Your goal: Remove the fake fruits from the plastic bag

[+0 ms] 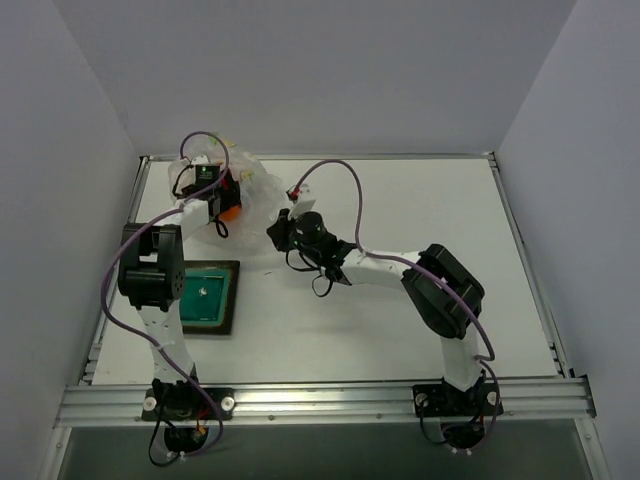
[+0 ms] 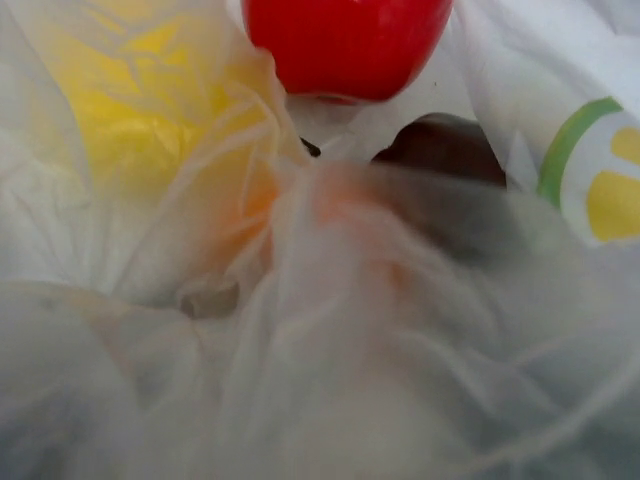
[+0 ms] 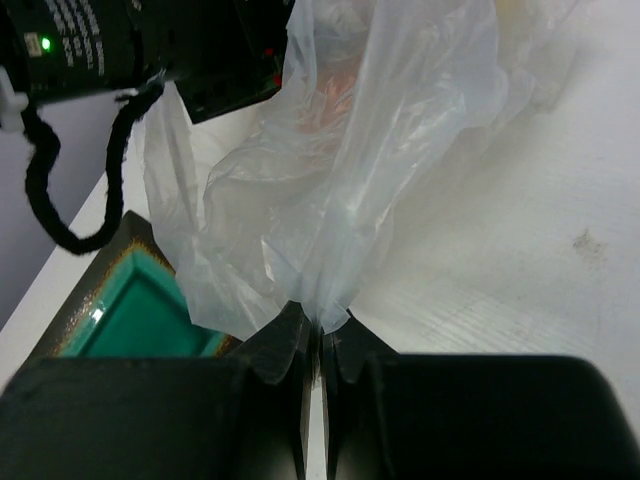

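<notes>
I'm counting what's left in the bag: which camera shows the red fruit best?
The left wrist view: the red fruit sits glossy and uncovered at the top edge, inside the plastic bag. The top view shows only a small orange-red speck at the bag; the right wrist view shows only a faint orange tint through film.

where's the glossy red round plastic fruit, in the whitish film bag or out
Inside. The left wrist view shows the glossy red round plastic fruit surrounded by folds of the translucent whitish plastic bag.
</notes>
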